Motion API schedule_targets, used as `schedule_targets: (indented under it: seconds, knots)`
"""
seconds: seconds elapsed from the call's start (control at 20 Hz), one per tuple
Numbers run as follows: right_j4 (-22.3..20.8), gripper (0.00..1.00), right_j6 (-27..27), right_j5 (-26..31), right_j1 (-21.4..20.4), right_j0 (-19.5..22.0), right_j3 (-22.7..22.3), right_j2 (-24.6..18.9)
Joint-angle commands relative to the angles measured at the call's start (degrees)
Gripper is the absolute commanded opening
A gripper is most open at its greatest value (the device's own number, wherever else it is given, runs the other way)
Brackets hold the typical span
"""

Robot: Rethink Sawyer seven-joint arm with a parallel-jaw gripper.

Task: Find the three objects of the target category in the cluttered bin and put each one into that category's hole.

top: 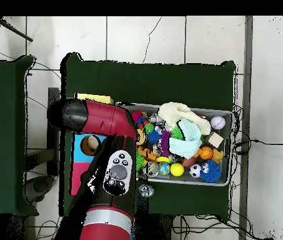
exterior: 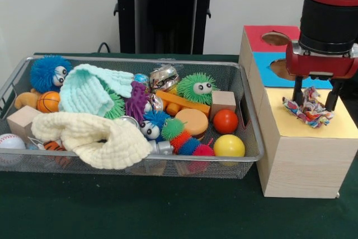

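The red and black gripper (exterior: 316,98) points straight down, its two black fingers (exterior: 298,90) spread on either side of a crumpled, many-coloured cloth (exterior: 307,111). The cloth lies between them on the yellow top of the wooden box (exterior: 313,124). I think it belongs in a hole, so the fingers seem placed to move it. The wire bin of toys (exterior: 246,110) sits right beside the box.
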State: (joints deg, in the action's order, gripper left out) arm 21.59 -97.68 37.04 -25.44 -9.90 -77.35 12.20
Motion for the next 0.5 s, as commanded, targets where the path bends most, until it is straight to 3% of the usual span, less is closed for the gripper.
schedule_targets:
  seconds: [0.05, 0.5]
  knots:
    - [0.15, 1.0, -13.76, 2.55, 0.5, 1.08, 0.38, -0.4]
    - [-0.31, 1.0, -13.85, 5.47, 0.73, 0.74, 2.4, 0.53]
